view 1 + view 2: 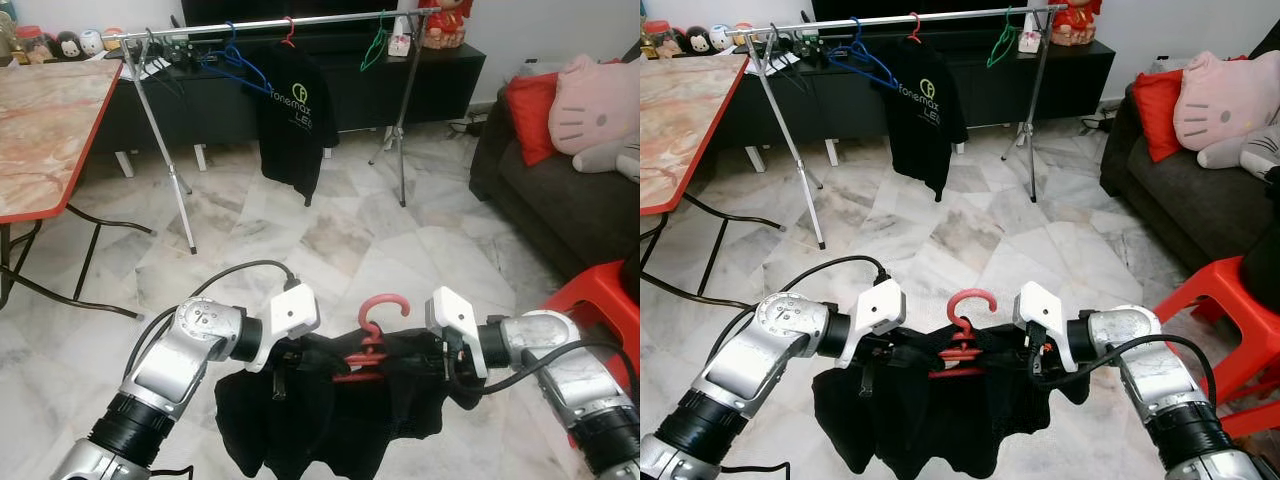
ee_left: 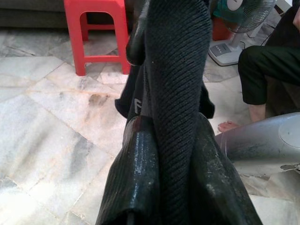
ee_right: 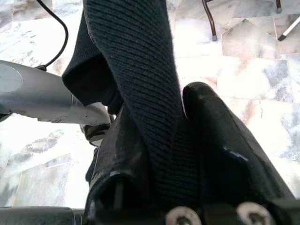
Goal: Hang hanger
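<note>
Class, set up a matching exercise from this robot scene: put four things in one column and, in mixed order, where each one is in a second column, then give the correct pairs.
Things
1. red plastic hanger with a black garment
2. black T-shirt with a yellow logo
3. pink cat-face cushion
4. empty green hanger

Places
A. on the dark sofa
B. hanging from the silver clothes rail, near its middle
C. held between the left gripper and the right gripper
D. hooked on the rail towards its right end

Pairs: 1-C, 2-B, 3-A, 4-D
</note>
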Robot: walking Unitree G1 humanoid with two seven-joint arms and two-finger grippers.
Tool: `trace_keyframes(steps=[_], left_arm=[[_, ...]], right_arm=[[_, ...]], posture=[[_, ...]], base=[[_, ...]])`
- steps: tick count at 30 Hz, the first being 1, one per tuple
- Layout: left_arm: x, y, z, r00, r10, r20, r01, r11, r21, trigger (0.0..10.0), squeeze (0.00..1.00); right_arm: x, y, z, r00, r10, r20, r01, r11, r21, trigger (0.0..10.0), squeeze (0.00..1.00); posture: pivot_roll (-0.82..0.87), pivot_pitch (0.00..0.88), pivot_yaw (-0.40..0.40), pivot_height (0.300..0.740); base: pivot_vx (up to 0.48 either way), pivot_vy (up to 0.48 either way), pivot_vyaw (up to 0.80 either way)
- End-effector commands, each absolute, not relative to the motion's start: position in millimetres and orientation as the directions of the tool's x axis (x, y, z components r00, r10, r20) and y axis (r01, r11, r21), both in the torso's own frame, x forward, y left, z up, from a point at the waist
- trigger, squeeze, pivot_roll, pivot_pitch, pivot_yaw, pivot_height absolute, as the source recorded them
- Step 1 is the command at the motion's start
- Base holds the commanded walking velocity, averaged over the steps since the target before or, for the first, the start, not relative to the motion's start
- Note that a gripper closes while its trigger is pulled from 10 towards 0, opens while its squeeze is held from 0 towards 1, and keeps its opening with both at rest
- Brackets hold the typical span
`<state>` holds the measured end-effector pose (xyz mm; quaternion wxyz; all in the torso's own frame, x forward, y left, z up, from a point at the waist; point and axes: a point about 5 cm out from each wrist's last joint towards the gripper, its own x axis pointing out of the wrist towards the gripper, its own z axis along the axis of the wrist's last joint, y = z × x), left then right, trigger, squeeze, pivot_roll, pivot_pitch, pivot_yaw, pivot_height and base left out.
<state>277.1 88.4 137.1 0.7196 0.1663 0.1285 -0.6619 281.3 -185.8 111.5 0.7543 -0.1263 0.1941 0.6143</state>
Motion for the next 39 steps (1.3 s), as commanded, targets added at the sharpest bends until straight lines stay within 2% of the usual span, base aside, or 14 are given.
trace_keyframes(steps=[1, 4, 5, 6, 9, 18, 22, 26, 27, 30, 36, 37, 38, 39], left_arm=[[281, 76, 155, 0.115, -0.932, -0.345, 0.986, 0.064, 0.154, 10.0, 0.0], [282, 75, 153, 0.127, -0.93, -0.344, 0.985, 0.078, 0.155, 10.0, 0.0], [283, 75, 153, 0.13, -0.932, -0.338, 0.984, 0.08, 0.156, 10.0, 0.33], [282, 74, 153, 0.122, -0.935, -0.334, 0.986, 0.075, 0.149, 10.0, 1.0], [278, 73, 152, 0.086, -0.939, -0.334, 0.99, 0.043, 0.134, 10.0, 1.0], [274, 79, 149, 0.059, -0.931, -0.361, 0.992, 0.014, 0.127, 10.0, 1.0], [280, 86, 151, 0.133, -0.925, -0.355, 0.984, 0.082, 0.156, 10.0, 1.0], [283, 89, 153, 0.181, -0.923, -0.339, 0.977, 0.13, 0.17, 10.0, 1.0], [287, 93, 154, 0.236, -0.916, -0.325, 0.965, 0.183, 0.186, 10.0, 1.0], [291, 95, 152, 0.307, -0.903, -0.3, 0.945, 0.253, 0.205, 10.0, 1.0], [292, 90, 147, 0.371, -0.884, -0.284, 0.922, 0.316, 0.222, 10.0, 1.0], [293, 89, 146, 0.388, -0.878, -0.281, 0.915, 0.331, 0.23, 10.0, 0.64], [295, 86, 143, 0.42, -0.861, -0.286, 0.9, 0.356, 0.25, 10.0, 0.0], [297, 85, 141, 0.454, -0.845, -0.282, 0.882, 0.383, 0.275, 10.0, 0.0]], right_arm=[[278, -179, 114, 0.141, 0.903, -0.406, -0.983, 0.177, 0.052, 0.0, 0.0], [278, -179, 114, 0.141, 0.903, -0.406, -0.982, 0.178, 0.055, 0.0, 0.0], [278, -178, 113, 0.141, 0.902, -0.408, -0.982, 0.179, 0.056, 0.0, 0.0], [278, -178, 113, 0.144, 0.901, -0.408, -0.982, 0.182, 0.055, 0.0, 0.0], [279, -178, 113, 0.155, 0.899, -0.409, -0.98, 0.192, 0.049, 0.0, 0.0], [282, -179, 114, 0.178, 0.895, -0.408, -0.977, 0.211, 0.036, 0.0, 0.0], [289, -184, 113, 0.256, 0.869, -0.424, -0.958, 0.286, 0.007, 0.0, 0.0], [292, -186, 111, 0.298, 0.855, -0.424, -0.946, 0.325, -0.008, 0.0, 0.0], [297, -188, 111, 0.356, 0.835, -0.419, -0.924, 0.382, -0.024, 0.0, 0.0], [302, -190, 110, 0.415, 0.814, -0.405, -0.898, 0.437, -0.042, 0.0, 0.0], [309, -187, 113, 0.478, 0.801, -0.361, -0.867, 0.496, -0.048, 0.0, 0.0], [310, -186, 114, 0.483, 0.8, -0.355, -0.865, 0.5, -0.05, 0.0, 0.0], [311, -184, 115, 0.49, 0.799, -0.348, -0.862, 0.504, -0.056, 0.0, 0.0], [312, -184, 116, 0.494, 0.797, -0.347, -0.86, 0.507, -0.06, 0.0, 0.0]], posture=[[-0.08, 0.0, -0.055, 0.74], [-0.09, 0.0, -0.055, 0.74], [-0.09, 0.0, -0.054, 0.74], [-0.09, 0.0, -0.054, 0.74], [-0.09, 0.0, -0.054, 0.74], [-0.08, 0.0, -0.052, 0.74], [-0.08, 0.0, -0.053, 0.74], [-0.08, 0.0, -0.053, 0.74], [-0.08, 0.0, -0.056, 0.74], [-0.08, 0.0, -0.057, 0.74], [-0.08, 0.0, -0.061, 0.74], [-0.08, 0.0, -0.063, 0.74], [-0.07, 0.0, -0.065, 0.74], [-0.07, 0.0, -0.065, 0.74]], base=[[0.0, 0.0, 0.0], [0.0, 0.0, 0.0], [0.0, 0.0, 0.0], [0.0, 0.0, 0.0], [0.0, 0.0, 0.0], [0.0, 0.0, 0.0], [0.0, 0.0, 0.0], [0.0, 0.0, 0.0], [0.0, 0.0, 0.0], [0.0, 0.0, 0.0], [0.0, 0.0, 0.0], [0.0, 0.0, 0.0], [0.0, 0.0, 0.0], [0.0, 0.0, 0.0]])
